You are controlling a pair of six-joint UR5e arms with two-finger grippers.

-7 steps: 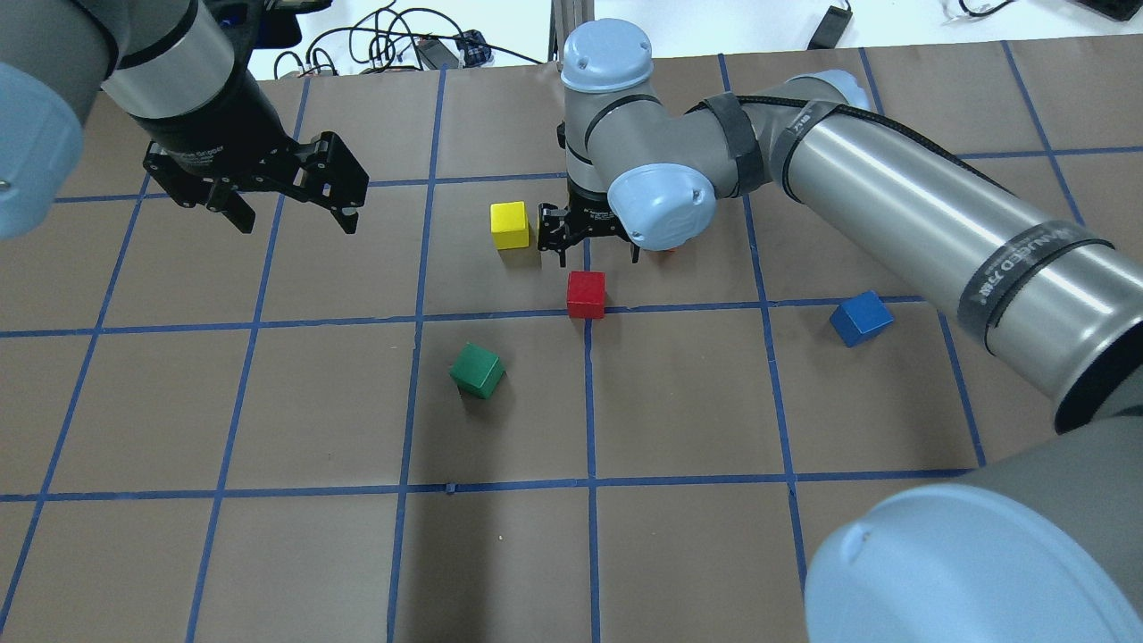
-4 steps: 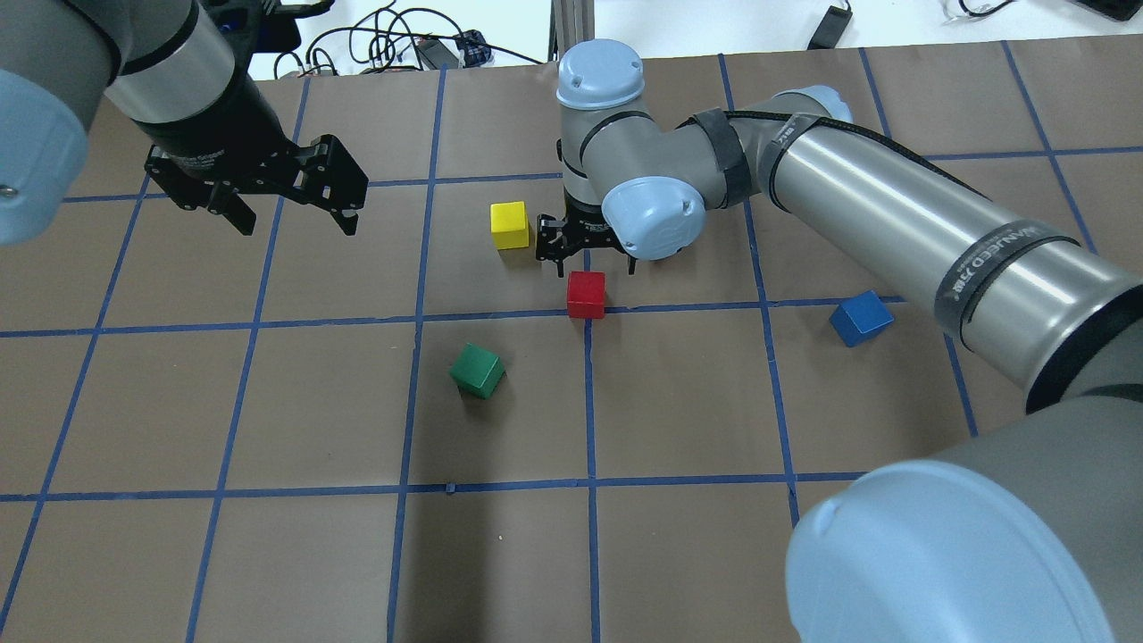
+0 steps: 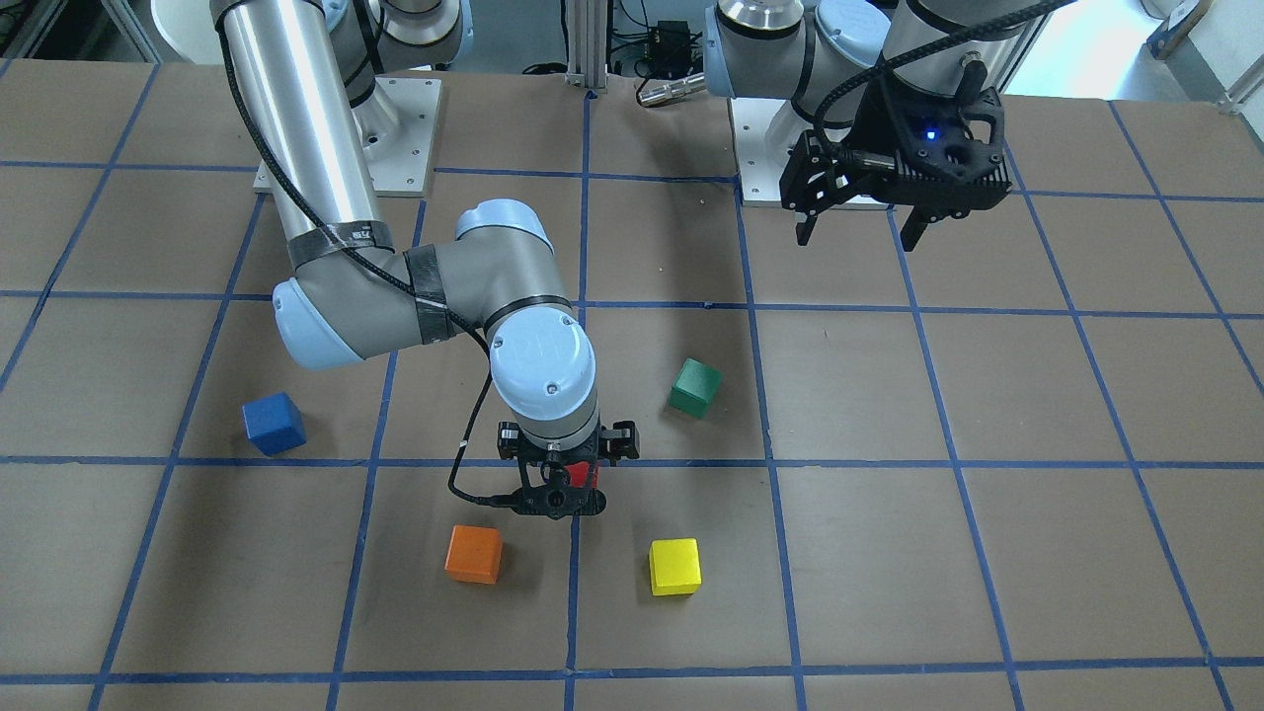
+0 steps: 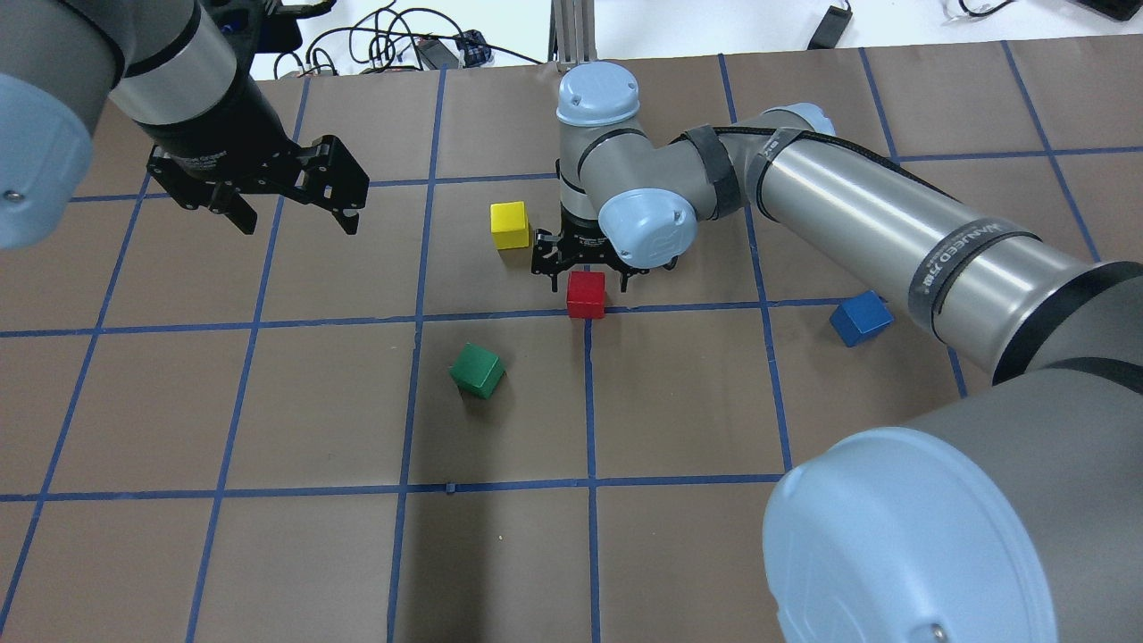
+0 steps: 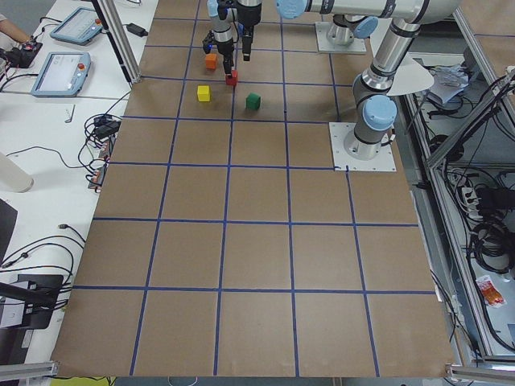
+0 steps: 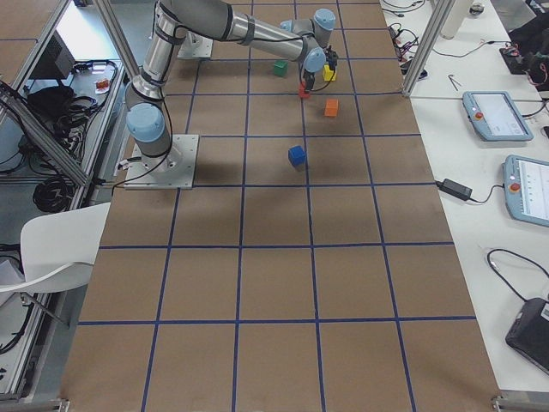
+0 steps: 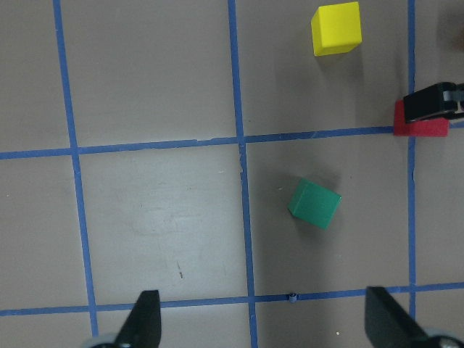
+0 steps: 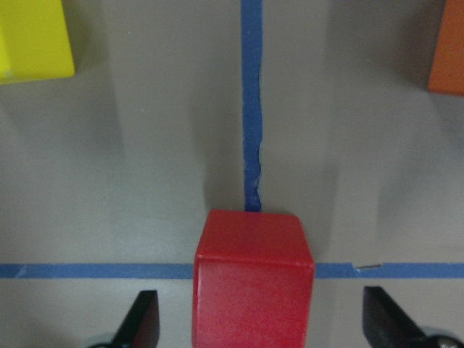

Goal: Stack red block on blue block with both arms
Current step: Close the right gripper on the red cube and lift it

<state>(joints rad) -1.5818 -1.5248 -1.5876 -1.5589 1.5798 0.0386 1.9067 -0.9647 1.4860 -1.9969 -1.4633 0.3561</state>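
Directly beneath the right hand (image 8: 262, 322), wide open and empty, the red block (image 8: 254, 272) sits centred in its gap, far from the left hand (image 4: 295, 214), likewise open and empty.

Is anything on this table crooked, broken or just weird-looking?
Nothing is spilled or broken. Only the green block and the blue block sit turned at an angle to the blue grid lines, while the yellow block, red block and orange block lie roughly square to them.
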